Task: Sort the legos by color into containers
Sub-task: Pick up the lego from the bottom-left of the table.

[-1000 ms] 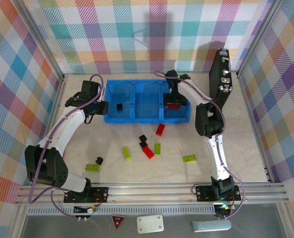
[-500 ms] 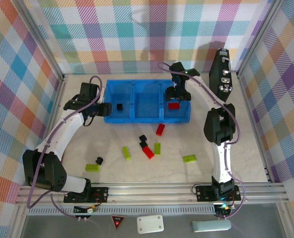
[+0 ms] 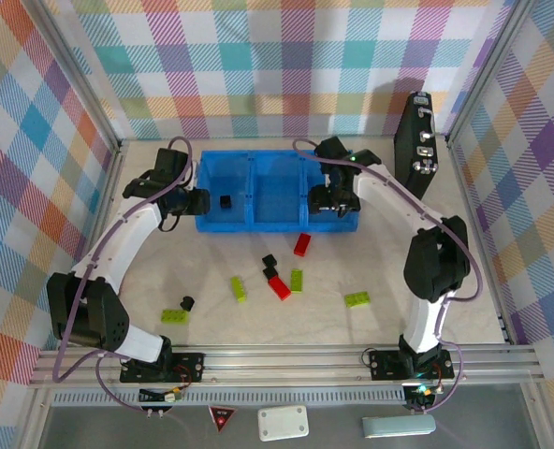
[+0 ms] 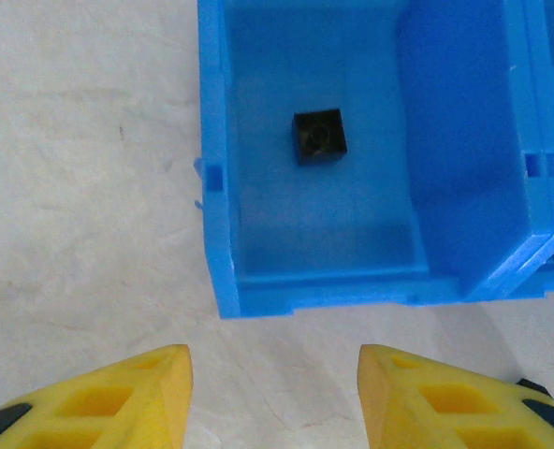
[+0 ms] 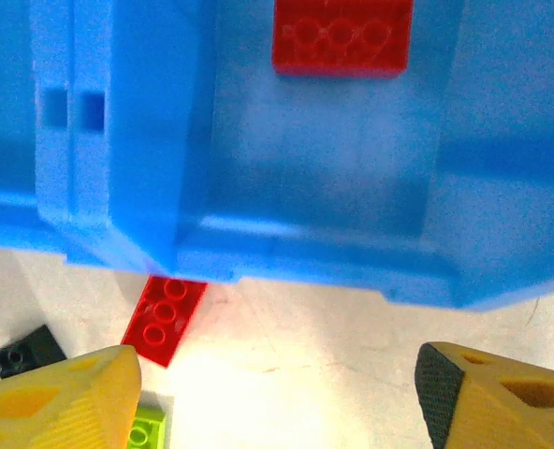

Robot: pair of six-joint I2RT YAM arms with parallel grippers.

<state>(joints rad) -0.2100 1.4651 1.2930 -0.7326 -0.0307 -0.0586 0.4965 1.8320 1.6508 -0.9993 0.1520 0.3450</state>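
Observation:
The blue tray (image 3: 258, 224) has three containers side by side. One black cube (image 3: 225, 201) (image 4: 319, 137) lies in the left one, and a red brick (image 5: 342, 36) in the right one. My left gripper (image 3: 194, 202) (image 4: 275, 393) hangs open just outside the tray's left end, nothing between its fingers. My right gripper (image 3: 331, 200) (image 5: 277, 398) is open over the right container's near wall. Loose legos lie on the table in front: a red brick (image 3: 301, 244) (image 5: 165, 320), black cubes (image 3: 269, 261) (image 5: 24, 351), a second red brick (image 3: 279, 287), and green bricks (image 3: 297, 280) (image 3: 239, 288) (image 3: 357, 299).
A tall black case (image 3: 417, 150) with silver latches stands at the back right, close to the right arm. Another green brick (image 3: 174, 315) and a black cube (image 3: 187, 302) lie near the left arm's base. Checkered walls close in three sides.
The right gripper let a red brick fall into the right container, drew back, then swung over that container's near wall. The left gripper has barely shifted beside the tray.

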